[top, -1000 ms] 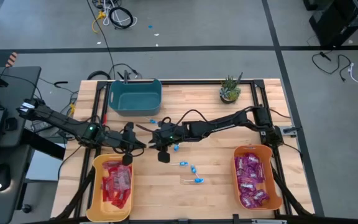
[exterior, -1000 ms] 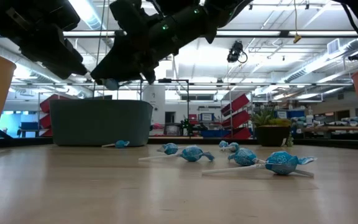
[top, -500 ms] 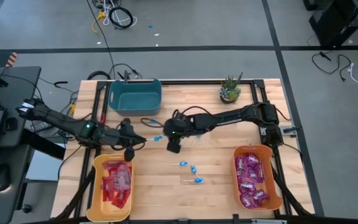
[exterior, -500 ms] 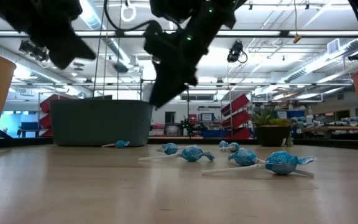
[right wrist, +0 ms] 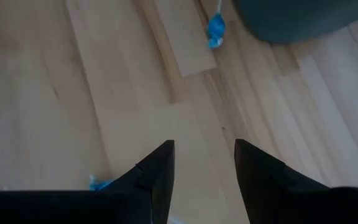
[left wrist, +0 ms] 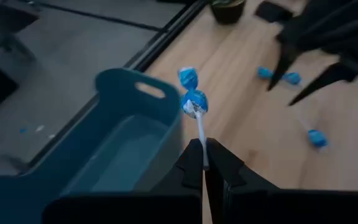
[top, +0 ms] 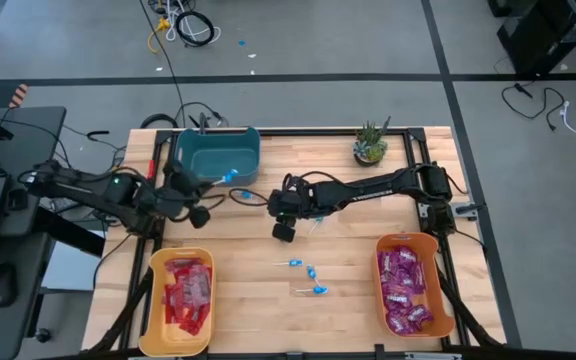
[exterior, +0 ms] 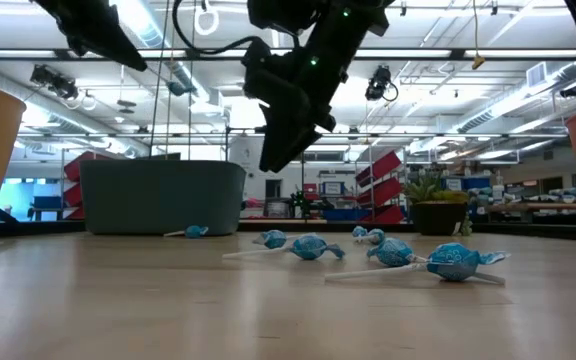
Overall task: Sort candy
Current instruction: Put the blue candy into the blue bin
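The left pincer (left wrist: pixel 202 163) was clenched on the thin white stick of a blue lollipop (left wrist: pixel 194 102), holding it at the rim of the teal bin (top: pixel 217 153) near the bench's (top: pixel 348 250) far edge. In the high view that lollipop (top: pixel 230 175) showed at the bin's right front corner, and the left pincer (top: pixel 200 190) sat just in front of the bin.

The right pincer (right wrist: pixel 204 163) hung released over bare wood near the middle of the bench, its 2 fingers apart and grasping nothing; in the high view the right pincer (top: pixel 283 225) was to the right of the bin.

More blue lollipops (top: pixel 311 273) lay loose on the bench between the 2 front bins, and another (right wrist: pixel 215 28) rested just beside the teal bin. Flat red packets (top: pixel 186 293) filled the yellow bin (top: pixel 153 300) at front left, and purple-magenta packets (top: pixel 405 290) filled the orange bin (top: pixel 380 285) at front right. A potted plant (top: pixel 370 142) stood at the far right. No readable writing showed on any wrapper or bin.
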